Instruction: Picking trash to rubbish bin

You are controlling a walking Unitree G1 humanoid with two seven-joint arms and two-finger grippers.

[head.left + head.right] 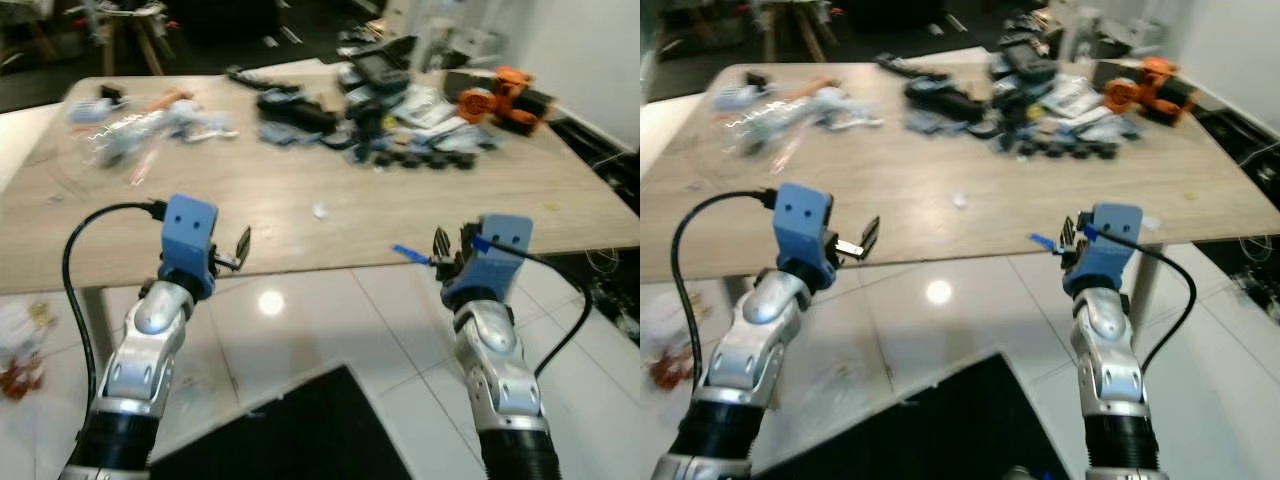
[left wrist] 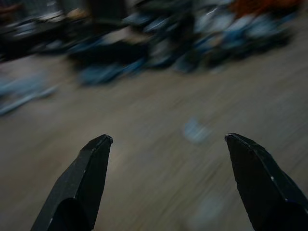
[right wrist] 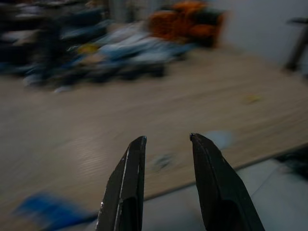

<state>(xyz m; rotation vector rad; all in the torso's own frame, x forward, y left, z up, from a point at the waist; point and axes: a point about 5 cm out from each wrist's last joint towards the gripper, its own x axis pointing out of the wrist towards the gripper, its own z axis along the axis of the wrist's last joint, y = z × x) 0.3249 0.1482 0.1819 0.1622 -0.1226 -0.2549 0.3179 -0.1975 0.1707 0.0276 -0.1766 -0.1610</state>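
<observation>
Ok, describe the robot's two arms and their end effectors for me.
Both arms are silver metal segments with black ribbed cuffs near the bottom. Each wrist carries a blue boxy housing with two small dark holes, and a black cable loops out from it. The left end effector and right end effector each have two long black tapered fingers.

Both eye views are evenly bright and slightly soft, with a round glare spot on the floor (image 1: 270, 302). Both wrist views are dim and smeared by motion blur; the table (image 2: 144, 144) clutter is unreadable, while the black fingers (image 3: 127, 192) stay sharp.
</observation>
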